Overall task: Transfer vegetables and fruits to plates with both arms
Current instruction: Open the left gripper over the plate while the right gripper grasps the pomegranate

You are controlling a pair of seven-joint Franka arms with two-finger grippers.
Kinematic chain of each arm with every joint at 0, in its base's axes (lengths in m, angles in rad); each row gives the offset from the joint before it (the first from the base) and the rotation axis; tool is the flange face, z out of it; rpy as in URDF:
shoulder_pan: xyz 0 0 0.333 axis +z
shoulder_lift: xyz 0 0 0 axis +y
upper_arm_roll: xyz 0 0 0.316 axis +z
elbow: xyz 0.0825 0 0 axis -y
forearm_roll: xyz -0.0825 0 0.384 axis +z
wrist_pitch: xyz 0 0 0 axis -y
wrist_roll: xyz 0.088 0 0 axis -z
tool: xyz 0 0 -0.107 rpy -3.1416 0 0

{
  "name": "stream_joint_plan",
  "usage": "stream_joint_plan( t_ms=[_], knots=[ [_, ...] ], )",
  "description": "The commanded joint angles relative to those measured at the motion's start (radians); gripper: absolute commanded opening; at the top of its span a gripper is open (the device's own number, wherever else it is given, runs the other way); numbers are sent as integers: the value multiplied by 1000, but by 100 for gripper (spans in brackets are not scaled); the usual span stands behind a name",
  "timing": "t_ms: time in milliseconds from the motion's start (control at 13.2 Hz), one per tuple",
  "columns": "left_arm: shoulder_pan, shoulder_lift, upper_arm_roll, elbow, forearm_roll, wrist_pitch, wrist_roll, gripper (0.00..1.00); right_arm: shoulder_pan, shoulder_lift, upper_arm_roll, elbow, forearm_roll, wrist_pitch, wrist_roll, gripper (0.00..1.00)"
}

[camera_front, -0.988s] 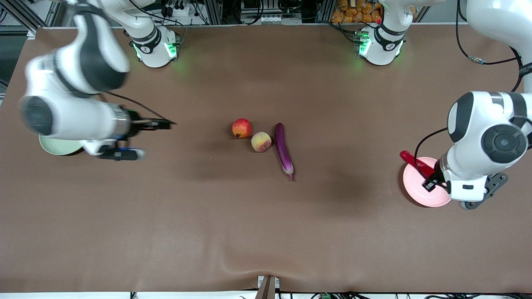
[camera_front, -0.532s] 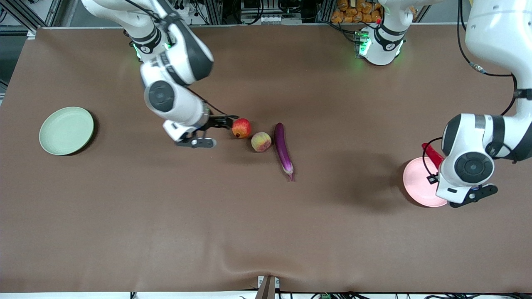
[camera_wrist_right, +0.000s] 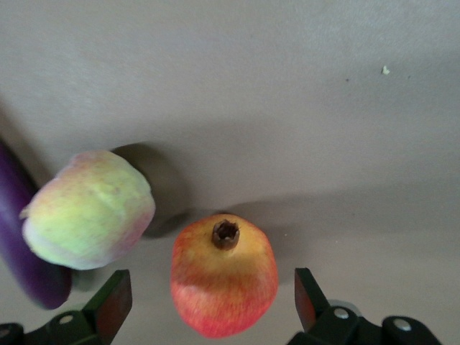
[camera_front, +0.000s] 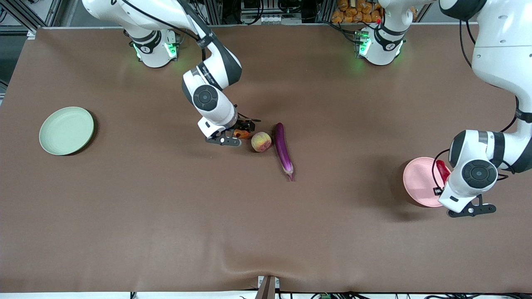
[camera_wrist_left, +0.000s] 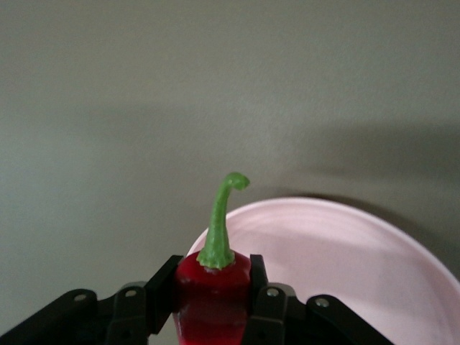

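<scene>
My right gripper is down over the red-orange pomegranate-like fruit, open, one finger on either side with a gap to each. The yellow-pink peach lies beside it, and the purple eggplant lies just past the peach. Over the rim of the pale pink plate, my left gripper is shut on the red chili pepper, green stem pointing out from the fingers. The pale green plate lies bare at the right arm's end of the table.
Brown cloth covers the table. Both arm bases stand along the table's back edge, with racks and cables past it.
My right arm has swung from over the green plate to the pomegranate-like fruit. The left gripper has carried the chili across the pink plate toward the left arm's end.
</scene>
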Motion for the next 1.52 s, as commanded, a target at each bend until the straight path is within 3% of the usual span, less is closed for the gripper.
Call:
stream_joint_plan(
  t_ms=[0,76,152,304,380,456,532,608,836,1064,1216,1444],
  knots=[
    [4,29,-12,39,25,24,2,42,17,3,-10,-28,-18,43,33,100],
    [2,29,-12,39,24,24,1,67,20,5,-10,-48,-18,71,36,100],
    [2,29,-12,36,27,24,8,100,26,12,-10,-65,-20,97,38,100],
    [2,28,-12,35,27,23,8,100,35,54,-8,-73,-20,155,42,100],
    [2,25,-12,33,27,23,10,100,45,58,-8,-68,-18,163,45,93],
    [2,20,-12,33,28,21,8,100,46,58,-8,-67,-18,163,58,69],
    [4,17,-12,35,27,18,7,100,51,58,-8,-59,-14,158,120,11],
    [5,9,-12,33,27,15,7,100,52,58,-8,-44,-18,154,247,0],
    [7,-81,-24,33,10,-81,7,100,39,43,-8,-10,-20,91,288,0],
    [4,-149,-87,39,-76,-236,2,100,-56,-81,-19,21,-47,-195,268,0],
    [-2,-164,-145,41,-145,-336,-10,100,-138,-161,-18,21,-176,-347,170,0],
    [-2,-172,-210,73,-235,-417,-66,100,-272,-253,-19,-4,-195,-461,-59,0]
  ],
)
